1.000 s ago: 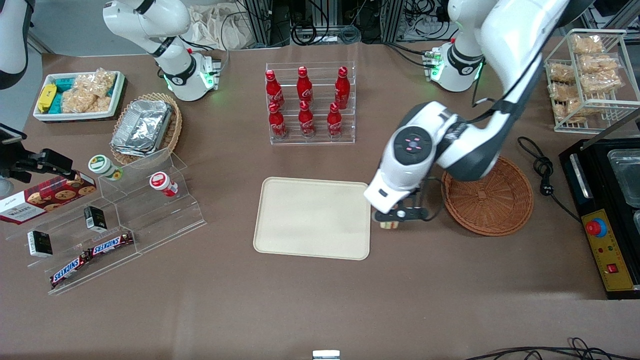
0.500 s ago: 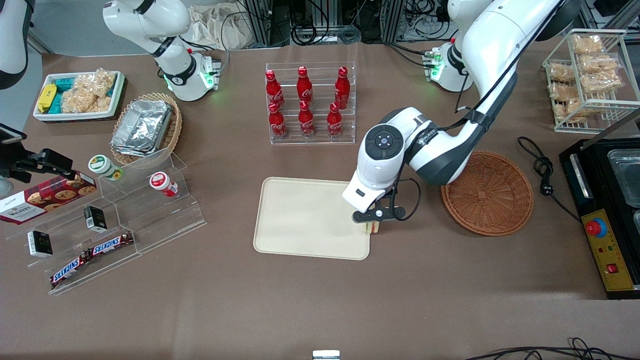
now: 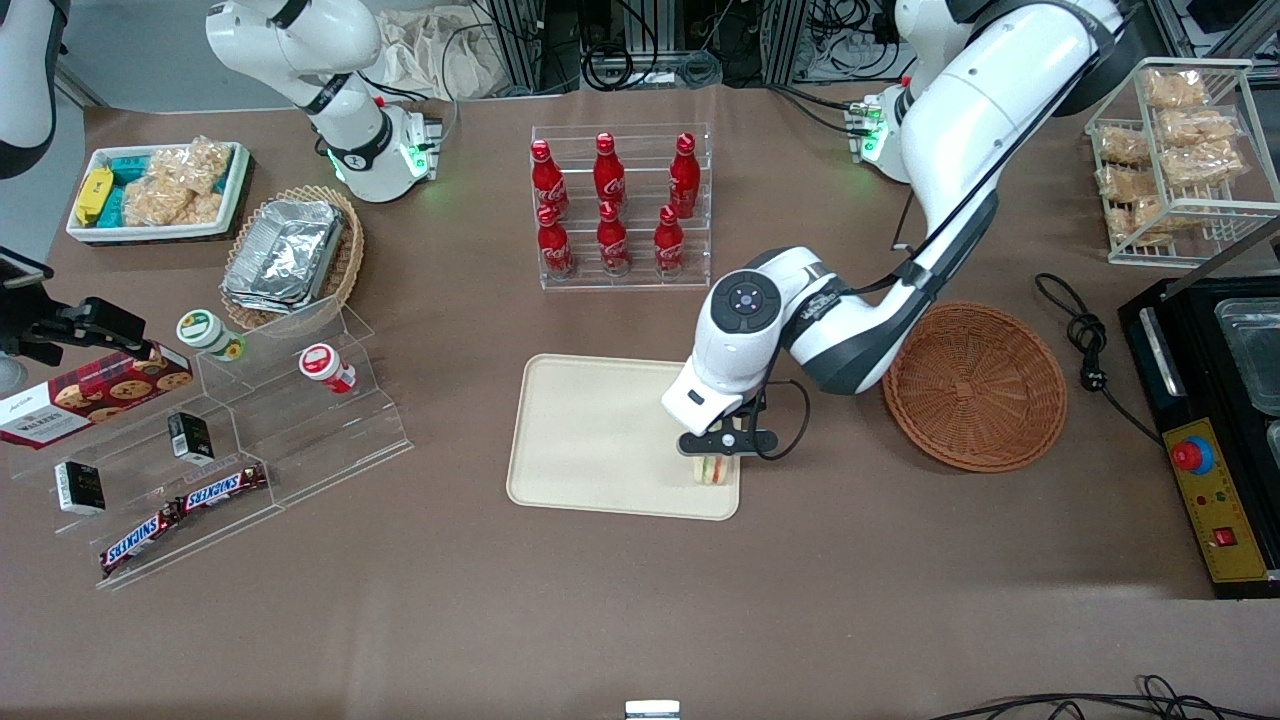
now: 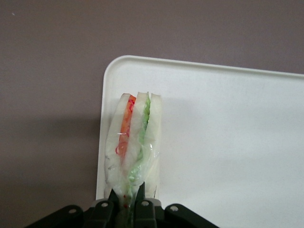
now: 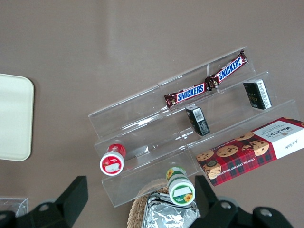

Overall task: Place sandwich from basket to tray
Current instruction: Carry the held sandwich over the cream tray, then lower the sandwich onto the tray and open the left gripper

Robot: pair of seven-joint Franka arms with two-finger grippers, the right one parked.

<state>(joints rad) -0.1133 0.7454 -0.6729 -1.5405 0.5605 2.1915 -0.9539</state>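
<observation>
My left gripper (image 3: 714, 452) hangs above the tray's corner that is nearest the front camera and the basket. It is shut on the sandwich (image 3: 712, 469), a clear-wrapped wedge of pale bread with orange-red and green filling. In the left wrist view the sandwich (image 4: 134, 147) sticks out from the gripper (image 4: 127, 195) over the rounded corner of the cream tray (image 4: 228, 142). The black fingertips (image 4: 140, 190) pinch the wrap at its narrow end. The tray (image 3: 600, 430) lies flat in the table's middle. The round reddish-brown basket (image 3: 975, 387) sits beside it, toward the working arm's end, with nothing in it.
A clear rack of red cola bottles (image 3: 620, 205) stands farther from the front camera than the tray. A clear stepped stand (image 3: 230, 440) with Snickers bars and cups sits toward the parked arm's end. A black appliance (image 3: 1215, 420) and a wire rack of snacks (image 3: 1175, 150) flank the basket.
The left gripper has carried the sandwich from beside the basket sideways to above the tray's near corner, moving toward the parked arm's end. It has stayed shut on the sandwich.
</observation>
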